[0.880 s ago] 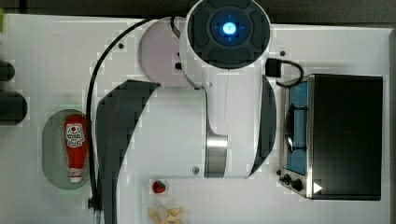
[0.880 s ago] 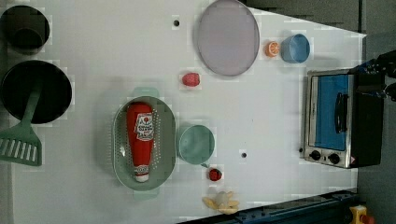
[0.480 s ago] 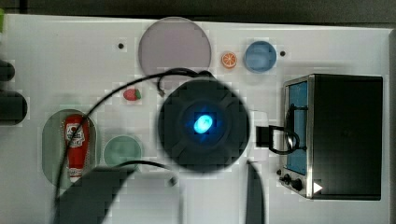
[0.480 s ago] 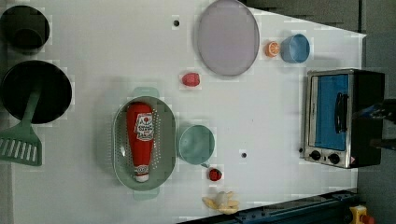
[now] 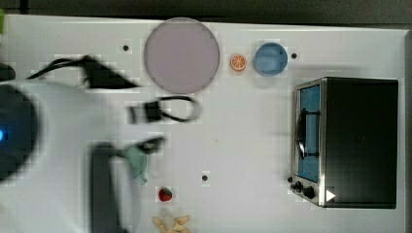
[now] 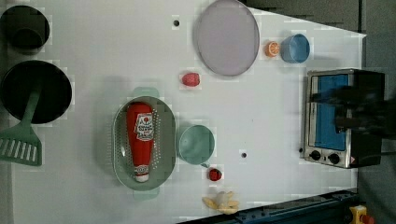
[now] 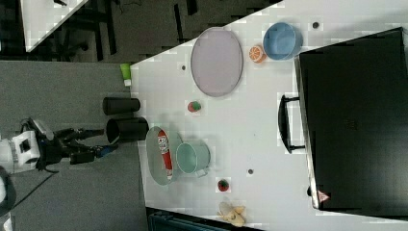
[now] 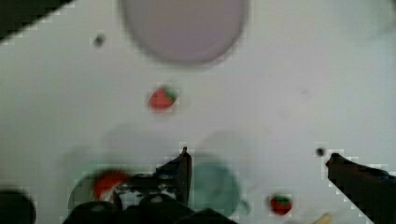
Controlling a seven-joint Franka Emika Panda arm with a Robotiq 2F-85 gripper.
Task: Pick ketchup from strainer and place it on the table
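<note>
The ketchup (image 6: 141,140) lay lengthwise in the strainer (image 6: 120,148) on the white bench (image 6: 261,121), beside a green cup (image 6: 196,144), as the end effector (image 8: 257,170) hung spread apart above.

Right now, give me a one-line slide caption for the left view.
Ketchup lying flat in the strainer on the table, beside a green cup.

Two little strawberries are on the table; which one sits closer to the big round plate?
The strawberry just left of the plate in the left view. The other strawberry lies down by the green cup.
</note>
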